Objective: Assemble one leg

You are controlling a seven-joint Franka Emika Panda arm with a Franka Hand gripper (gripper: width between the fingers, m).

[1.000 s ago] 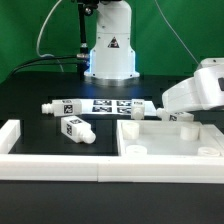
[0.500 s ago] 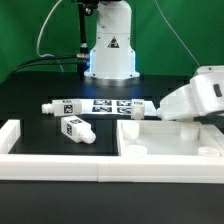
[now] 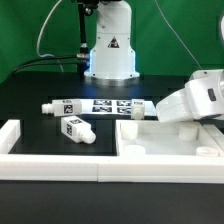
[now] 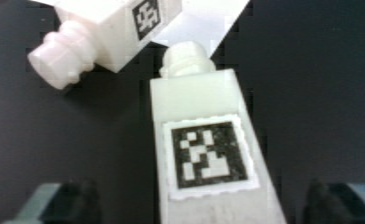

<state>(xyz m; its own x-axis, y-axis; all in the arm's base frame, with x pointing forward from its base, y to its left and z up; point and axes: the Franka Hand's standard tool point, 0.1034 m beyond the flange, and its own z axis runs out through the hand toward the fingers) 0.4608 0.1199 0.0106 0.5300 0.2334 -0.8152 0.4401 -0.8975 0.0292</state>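
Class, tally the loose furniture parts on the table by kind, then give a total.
Legs: 4, the last one lying between the fingers of the open gripper
Panel: 1
Total: 5

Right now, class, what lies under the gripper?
A leg lies tag-up on the black table between the gripper's open fingers, with another leg at its narrow end. The table under it is bare.
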